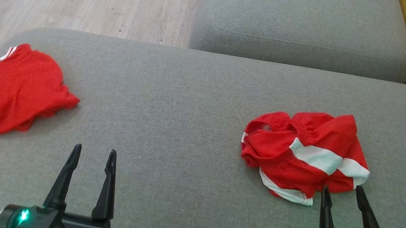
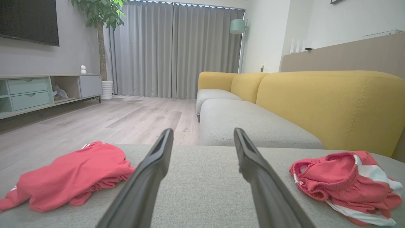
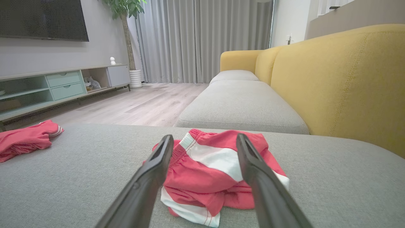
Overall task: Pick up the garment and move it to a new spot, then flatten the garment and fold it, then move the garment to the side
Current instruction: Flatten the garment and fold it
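Black left hand (image 1: 95, 149), green light (image 1: 24, 215)

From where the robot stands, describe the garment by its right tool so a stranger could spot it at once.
Start at the wide grey cushion before the robot and go to its right half, just ahead of the right tool. A crumpled red garment lies there. Unlike the mostly red left garment, it shows a broad white band across its top.
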`<state>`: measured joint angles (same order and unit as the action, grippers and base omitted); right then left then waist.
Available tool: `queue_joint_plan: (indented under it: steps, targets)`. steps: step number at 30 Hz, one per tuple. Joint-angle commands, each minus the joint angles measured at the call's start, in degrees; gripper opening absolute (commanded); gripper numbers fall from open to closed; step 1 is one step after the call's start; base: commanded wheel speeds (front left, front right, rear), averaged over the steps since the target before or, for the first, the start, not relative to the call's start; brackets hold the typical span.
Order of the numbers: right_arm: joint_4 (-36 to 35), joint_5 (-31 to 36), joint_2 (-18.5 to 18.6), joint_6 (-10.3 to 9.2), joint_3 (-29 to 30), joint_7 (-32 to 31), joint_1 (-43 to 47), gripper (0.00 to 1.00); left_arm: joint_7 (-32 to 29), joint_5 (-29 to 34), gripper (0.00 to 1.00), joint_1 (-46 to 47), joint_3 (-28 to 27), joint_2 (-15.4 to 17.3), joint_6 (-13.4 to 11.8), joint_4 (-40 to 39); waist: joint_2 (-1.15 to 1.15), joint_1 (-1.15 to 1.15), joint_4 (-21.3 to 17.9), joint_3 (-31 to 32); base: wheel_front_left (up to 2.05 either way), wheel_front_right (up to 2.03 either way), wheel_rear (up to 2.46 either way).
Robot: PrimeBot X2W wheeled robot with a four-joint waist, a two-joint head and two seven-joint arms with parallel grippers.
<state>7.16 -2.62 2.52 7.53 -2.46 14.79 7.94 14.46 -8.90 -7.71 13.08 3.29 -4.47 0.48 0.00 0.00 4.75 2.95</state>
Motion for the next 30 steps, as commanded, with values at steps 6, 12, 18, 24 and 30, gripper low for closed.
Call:
queue_joint_plan:
  steps: [6, 12, 18, 24, 30]
  targets:
    - [-2.03, -0.40, 0.36, -0.04, -1.70, 0.21, -0.88, 1.00, 0.53, 0.78, 1.00, 1.29, -1.27, -0.41, 0.21, -1.07, 0.00, 0.00, 0.27, 0.27, 0.00, 0.00, 0.00]
    - [-2.08, -0.32, 0.36, -0.04, -2.12, 0.21, -0.98, 1.00, 0.53, 0.90, 1.00, 1.04, -1.14, -0.41, 0.19, -0.34, 0.00, 0.00, 0.08, 0.16, 0.00, 0.00, 0.00]
    - [-2.28, 0.20, 0.36, -0.04, -2.80, 0.21, -1.27, 1.00, 0.53, -0.39, 1.00, 1.23, -0.55, -0.41, 0.30, 1.04, 0.00, 0.00, -2.58, -0.98, 0.00, 0.00, 0.00]
    - [-2.43, 0.65, 0.36, -0.04, -3.20, 0.21, -2.18, 1.00, 0.53, -3.53, 1.00, 3.08, 1.66, -0.41, 2.32, 3.59, 0.00, 0.00, -7.65, -2.75, 0.00, 0.00, 0.00]
    - [-2.79, 1.00, 0.36, -0.04, -4.17, 0.21, -3.30, 1.00, 0.53, -5.78, 1.00, 7.69, 5.25, -0.41, 4.67, 6.38, 0.00, 0.00, -13.20, -5.19, 0.00, 0.00, 0.00]
